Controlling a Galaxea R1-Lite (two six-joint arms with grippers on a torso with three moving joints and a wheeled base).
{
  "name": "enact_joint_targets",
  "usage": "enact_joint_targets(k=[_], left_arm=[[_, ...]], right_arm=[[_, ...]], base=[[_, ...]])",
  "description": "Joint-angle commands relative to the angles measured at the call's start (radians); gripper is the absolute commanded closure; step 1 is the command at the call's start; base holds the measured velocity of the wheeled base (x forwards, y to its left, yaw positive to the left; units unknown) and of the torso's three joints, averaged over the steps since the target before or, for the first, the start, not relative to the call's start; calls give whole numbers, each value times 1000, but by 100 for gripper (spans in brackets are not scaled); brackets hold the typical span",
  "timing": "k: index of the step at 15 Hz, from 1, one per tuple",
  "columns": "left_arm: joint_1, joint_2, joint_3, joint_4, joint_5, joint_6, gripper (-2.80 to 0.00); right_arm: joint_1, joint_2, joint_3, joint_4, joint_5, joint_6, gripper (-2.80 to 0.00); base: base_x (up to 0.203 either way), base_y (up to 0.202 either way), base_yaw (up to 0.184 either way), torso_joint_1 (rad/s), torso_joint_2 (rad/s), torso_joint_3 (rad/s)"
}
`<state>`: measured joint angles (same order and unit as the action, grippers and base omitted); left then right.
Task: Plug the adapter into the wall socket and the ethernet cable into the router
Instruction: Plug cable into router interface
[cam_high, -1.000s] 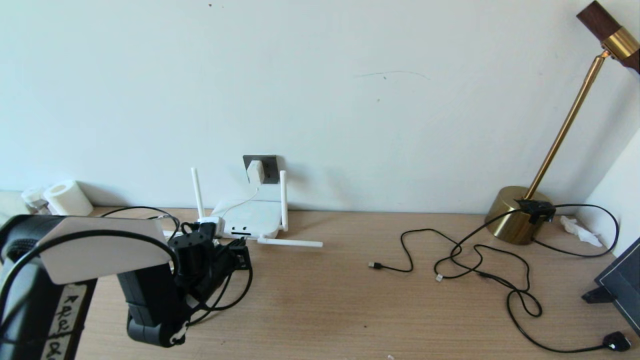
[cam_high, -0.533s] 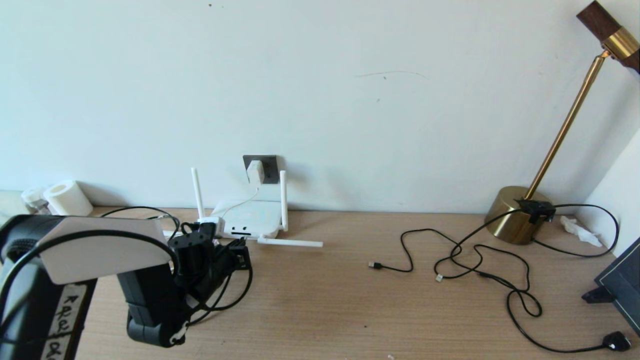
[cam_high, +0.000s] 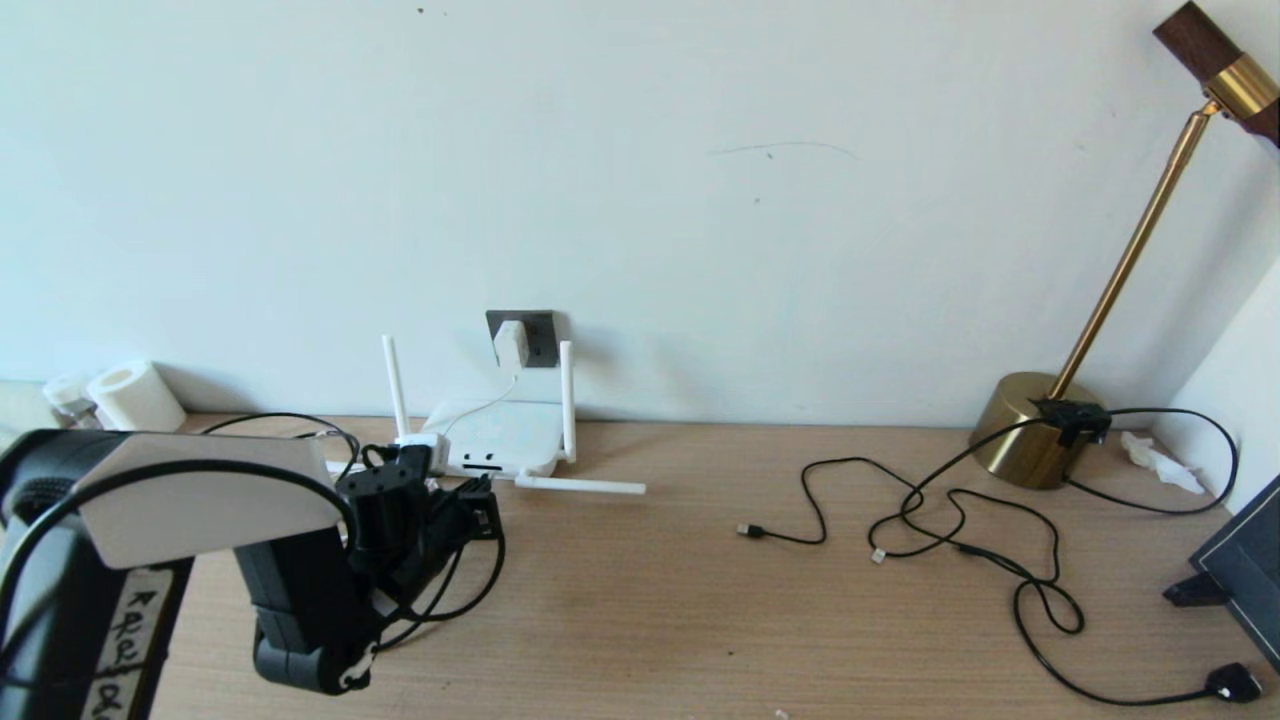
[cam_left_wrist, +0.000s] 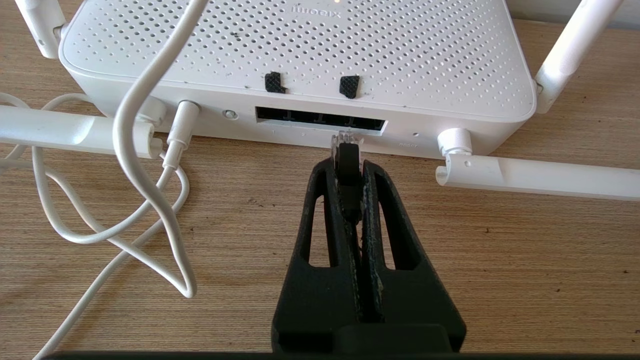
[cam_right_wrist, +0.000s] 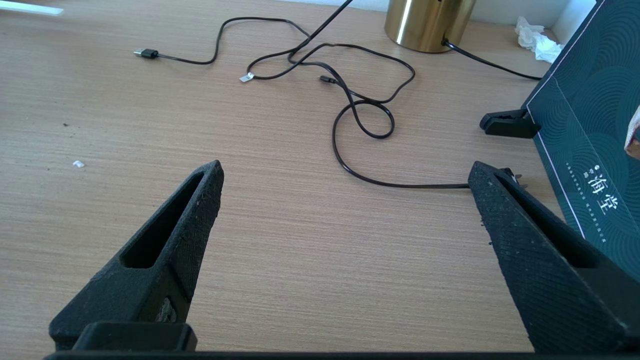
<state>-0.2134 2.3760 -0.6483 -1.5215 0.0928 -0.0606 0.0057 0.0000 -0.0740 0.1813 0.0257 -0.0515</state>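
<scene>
Across the wooden desk (cam_high: 700, 600), a brass lamp (cam_high: 1035, 430) is seen at the far right against the wall, with thin black USB cables (cam_high: 960, 520) strewn loosely before it.

At the desk's left rear, the router (cam_high: 497, 438) is laid flat against the wall, its port edge turned toward the robot, presumably so the ports can be reached from the front. In the left wrist view the dark port strip (cam_left_wrist: 320, 120) is seen along that edge, with a thin white cord (cam_left_wrist: 145, 150) already seated beside it.

On the wall just above the router, the wall socket (cam_high: 522, 338) is mounted, and the adapter (cam_high: 510, 343) is seen seated in it; that half of the task is judged done.

Just before the router, the left gripper (cam_left_wrist: 348, 167) is clamped on the ethernet cable (cam_left_wrist: 348, 172), gripped close behind the clear plug tip, likely to keep the tip stiff for insertion. The tip is held at the lower lip of the port strip, touching or nearly so; full seating cannot be told.

Off to the right, the right gripper (cam_right_wrist: 345, 175) is parked above bare desk, its fingers spread wide and holding nothing.
</scene>
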Motion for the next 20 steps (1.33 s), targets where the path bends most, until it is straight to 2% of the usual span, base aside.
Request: enact_joint_targets(k=[1, 20], left_arm=[[0, -3, -1, -9, 1, -1, 0], [0, -6, -4, -9, 1, 16, 0]], right_arm=[[0, 2, 0, 1, 0, -1, -280], [0, 2, 0, 1, 0, -1, -280]], base=[[0, 0, 0, 0, 0, 0], [0, 0, 0, 0, 0, 0]])
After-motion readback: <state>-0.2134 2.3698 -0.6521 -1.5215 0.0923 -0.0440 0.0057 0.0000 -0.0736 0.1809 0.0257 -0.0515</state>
